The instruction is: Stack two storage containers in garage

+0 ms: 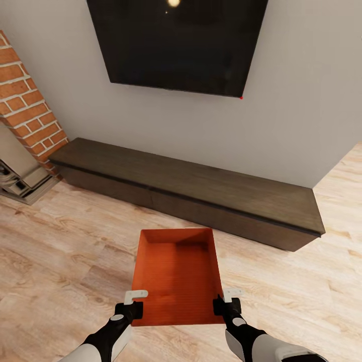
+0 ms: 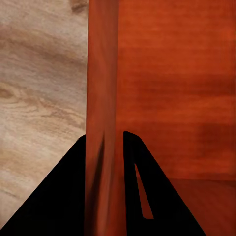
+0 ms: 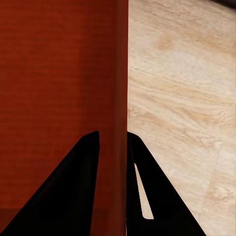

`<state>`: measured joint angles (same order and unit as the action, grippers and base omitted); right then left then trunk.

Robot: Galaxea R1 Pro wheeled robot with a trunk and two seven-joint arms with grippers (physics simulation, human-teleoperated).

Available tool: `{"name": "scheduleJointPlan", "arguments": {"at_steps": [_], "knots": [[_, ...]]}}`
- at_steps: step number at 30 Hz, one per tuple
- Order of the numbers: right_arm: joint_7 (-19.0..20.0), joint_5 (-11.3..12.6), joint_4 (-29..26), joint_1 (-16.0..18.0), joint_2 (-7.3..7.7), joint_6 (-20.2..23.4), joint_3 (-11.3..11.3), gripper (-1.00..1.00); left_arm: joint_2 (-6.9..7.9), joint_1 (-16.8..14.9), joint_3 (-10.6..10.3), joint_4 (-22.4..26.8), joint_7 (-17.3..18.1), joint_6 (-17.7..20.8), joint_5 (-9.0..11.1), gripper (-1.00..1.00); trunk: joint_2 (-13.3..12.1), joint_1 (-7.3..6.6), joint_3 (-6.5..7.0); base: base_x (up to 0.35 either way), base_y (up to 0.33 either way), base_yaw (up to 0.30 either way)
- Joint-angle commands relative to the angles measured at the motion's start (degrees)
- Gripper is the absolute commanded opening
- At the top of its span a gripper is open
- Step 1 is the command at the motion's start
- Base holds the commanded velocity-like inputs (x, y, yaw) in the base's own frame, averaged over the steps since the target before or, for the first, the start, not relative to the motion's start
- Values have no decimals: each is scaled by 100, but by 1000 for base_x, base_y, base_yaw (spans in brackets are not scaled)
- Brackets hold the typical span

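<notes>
**Container held by both grippers, living room**

Orange-red storage container (image 1: 177, 274), open top up, is held between the two grippers. Left gripper (image 1: 134, 301) grips the container's left wall near the corner nearest the robot; right gripper (image 1: 226, 300) grips the right wall at the matching corner.

Left wrist view: left gripper (image 2: 104, 142) has one black finger on each side of the thin wall of the container (image 2: 172, 88), pinched tight on it.

Right wrist view: the same, right gripper (image 3: 113, 142) narrowed onto the wall of the container (image 3: 59, 73), one finger inside, one outside.

Beyond the grippers and past the container's far end: low dark wood TV bench (image 1: 201, 188) along the wall, black TV (image 1: 178, 42) above it. Brick column (image 1: 27, 100) off beyond the left gripper. Light wood plank floor (image 1: 60, 251) below the container.
</notes>
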<state>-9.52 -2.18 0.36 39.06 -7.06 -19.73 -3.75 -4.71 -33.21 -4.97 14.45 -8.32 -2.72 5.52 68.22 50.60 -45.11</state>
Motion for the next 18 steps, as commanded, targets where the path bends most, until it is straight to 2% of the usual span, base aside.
{"name": "scheduleJointPlan", "arguments": {"at_steps": [1, 7, 8, 10, 14, 16, 18], "knots": [[-23, -125, -11, 5, -6, -207, 296, -100, -38, -2, 119, -25, -65, -18, 99, -100, 2, 0, -3, 0, 0, 0], [-23, -119, -10, 5, -6, -207, 296, -100, -31, -2, 119, -37, -65, -18, 106, -100, 2, 0, -2, 0, 0, 0], [-24, -58, -3, 5, -10, -24, -11, -100, -13, 5, -12, -57, -54, -56, 98, -100, 2, 0, -2, 0, 0, 0], [-27, 135, 7, 5, -15, -78, -245, -100, 0, 16, 10, -85, -37, -131, 68, -100, 2, 0, -2, 0, 0, 0], [-30, 726, 34, 5, -10, -144, -843, -100, 15, 28, -40, -61, -20, -245, 78, -100, 2, 0, -2, 0, 0, 0], [-31, 810, 23, 5, 4, -165, -985, -100, 20, 31, -56, -58, -15, -320, 81, -100, 2, 0, -2, 0, 0, 0], [-32, 767, 25, 5, 9, -174, -983, -100, 21, 33, -62, -94, -13, -395, 100, -100, 2, 0, -2, 0, 0, 0]]}}
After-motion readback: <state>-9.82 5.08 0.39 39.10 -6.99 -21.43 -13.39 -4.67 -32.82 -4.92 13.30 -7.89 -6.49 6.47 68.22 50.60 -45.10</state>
